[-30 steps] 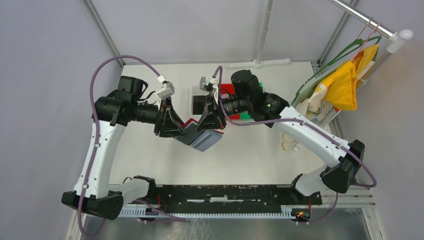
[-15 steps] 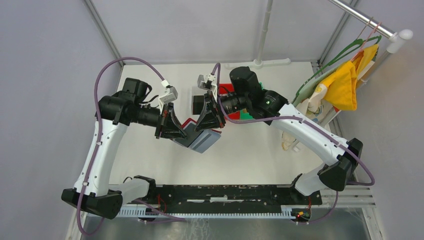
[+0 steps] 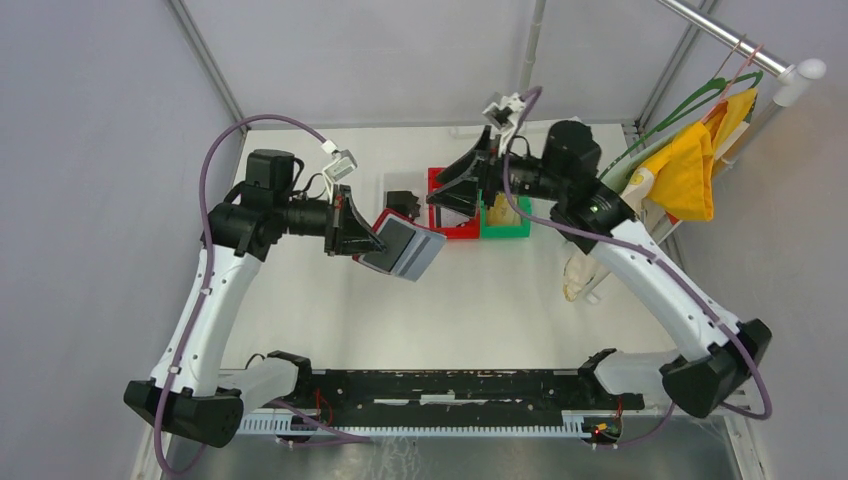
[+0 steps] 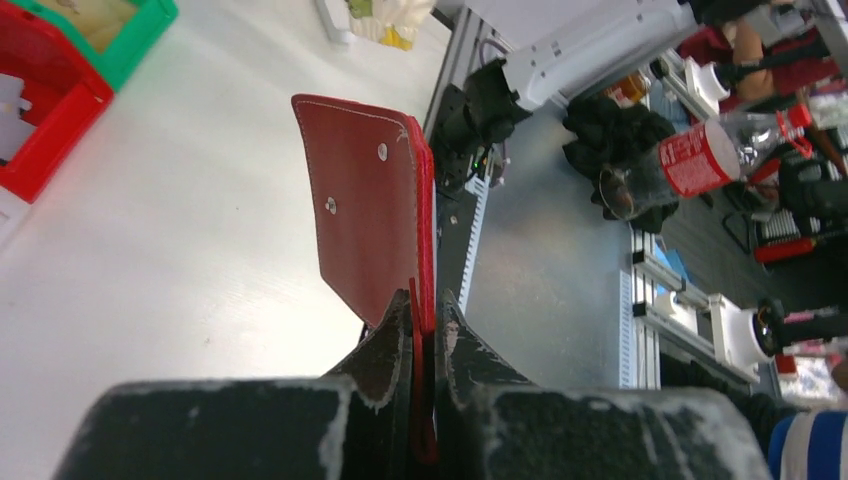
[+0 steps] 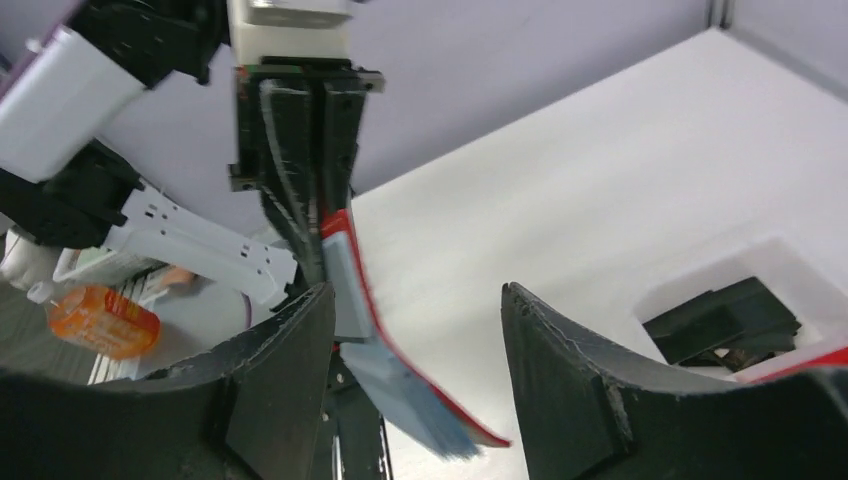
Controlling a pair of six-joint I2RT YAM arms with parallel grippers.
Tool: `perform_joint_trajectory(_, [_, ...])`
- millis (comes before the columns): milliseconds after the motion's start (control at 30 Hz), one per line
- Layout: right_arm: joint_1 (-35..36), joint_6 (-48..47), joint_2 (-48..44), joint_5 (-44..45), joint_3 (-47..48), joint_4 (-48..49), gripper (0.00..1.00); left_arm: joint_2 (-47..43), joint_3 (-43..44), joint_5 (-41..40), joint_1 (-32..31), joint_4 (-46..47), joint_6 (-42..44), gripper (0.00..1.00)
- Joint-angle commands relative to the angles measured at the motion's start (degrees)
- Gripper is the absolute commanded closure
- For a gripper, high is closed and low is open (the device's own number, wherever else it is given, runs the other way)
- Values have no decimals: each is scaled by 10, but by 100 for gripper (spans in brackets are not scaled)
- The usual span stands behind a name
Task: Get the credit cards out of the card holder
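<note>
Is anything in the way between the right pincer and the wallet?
Nothing visible: the open right pincer faces the wallet across open air, and the left pincer only clamps one edge.

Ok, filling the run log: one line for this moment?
left pincer: shut on card holder, held aloft | right pincer: open, empty, near red bin

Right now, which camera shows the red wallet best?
The left wrist view: the wallet fills the middle of the picture, its red outside and two snap studs sharp, pinched by the left end effector. The top view shows it small, with the grey inside facing up. The right wrist view catches it nearly edge-on.
</note>
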Motion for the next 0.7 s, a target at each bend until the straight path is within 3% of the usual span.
perform_joint_trajectory(0, [-2, 106, -94, 32, -70, 175, 33, -22, -12, -16, 2, 200, -207, 98])
perform_joint_trajectory(200, [6, 277, -125, 2, -229, 419, 29, -11, -13, -21, 4, 276, -305, 98])
perform_joint_trajectory(433, [61, 282, -84, 10, -249, 437, 29, 1, 2, -19, 12, 276, -310, 98])
perform_joint_trajectory(667, [75, 324, -51, 8, -291, 515, 30, 14, 4, -5, 27, 278, -330, 98])
